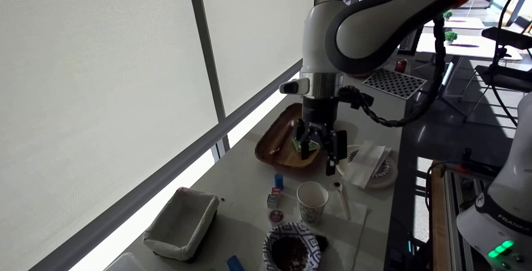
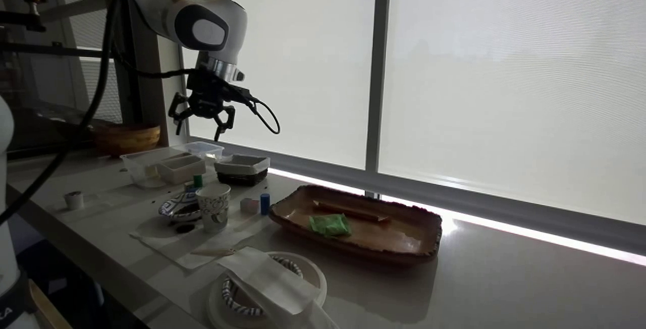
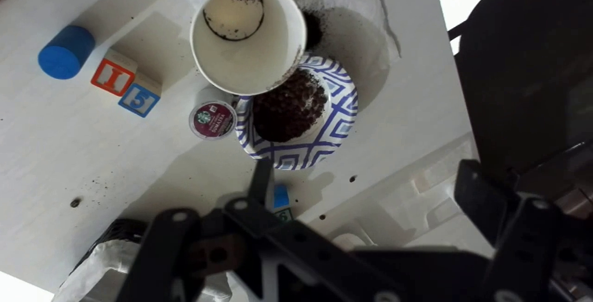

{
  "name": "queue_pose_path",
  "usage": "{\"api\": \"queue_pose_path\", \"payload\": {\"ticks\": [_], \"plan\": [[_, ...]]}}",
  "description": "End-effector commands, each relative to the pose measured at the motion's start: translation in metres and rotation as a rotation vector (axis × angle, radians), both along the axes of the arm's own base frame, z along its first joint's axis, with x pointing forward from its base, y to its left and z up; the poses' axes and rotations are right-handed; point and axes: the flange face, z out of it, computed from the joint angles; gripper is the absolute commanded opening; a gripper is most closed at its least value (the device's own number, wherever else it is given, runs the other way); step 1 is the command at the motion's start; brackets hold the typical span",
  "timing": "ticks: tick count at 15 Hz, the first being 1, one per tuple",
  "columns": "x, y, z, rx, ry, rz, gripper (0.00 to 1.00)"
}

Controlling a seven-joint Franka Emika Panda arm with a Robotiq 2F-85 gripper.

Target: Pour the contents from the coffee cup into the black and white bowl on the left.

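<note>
The paper coffee cup point(image 1: 312, 210) stands upright on the table, also in an exterior view point(image 2: 214, 210). The wrist view shows a little dark grounds at the bottom of the cup point(image 3: 259, 63). A bowl with a dark geometric pattern on white point(image 1: 286, 230) stands beside it, also in the wrist view point(image 3: 336, 137); it holds dark grounds. A second, dark-striped bowl point(image 2: 233, 301) lies partly hidden under a napkin on a white plate. My gripper point(image 1: 319, 158) is open and empty, well above the table, also in an exterior view point(image 2: 198, 132) and the wrist view point(image 3: 366, 172).
A wooden tray point(image 2: 398, 238) holds a green packet. A coffee pod point(image 3: 212, 120), letter blocks point(image 3: 113, 77) and a blue cylinder point(image 3: 65, 54) stand near the cup. A spoon point(image 1: 343, 202) lies beside it. A lined basket point(image 1: 183, 221) and clear bins point(image 2: 139, 170) stand farther off.
</note>
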Motion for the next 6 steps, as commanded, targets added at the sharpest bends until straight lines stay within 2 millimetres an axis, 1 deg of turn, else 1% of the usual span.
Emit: {"api": "queue_pose_path", "payload": {"ticks": [1, 3, 6], "plan": [[-0.001, 0.004, 0.0058, -0.003, 0.027, -0.012, 1.0], [-0.0002, 0.007, 0.0095, -0.002, 0.028, -0.013, 1.0], [0.0009, 0.0042, 0.0083, -0.001, 0.03, -0.017, 1.0]]}}
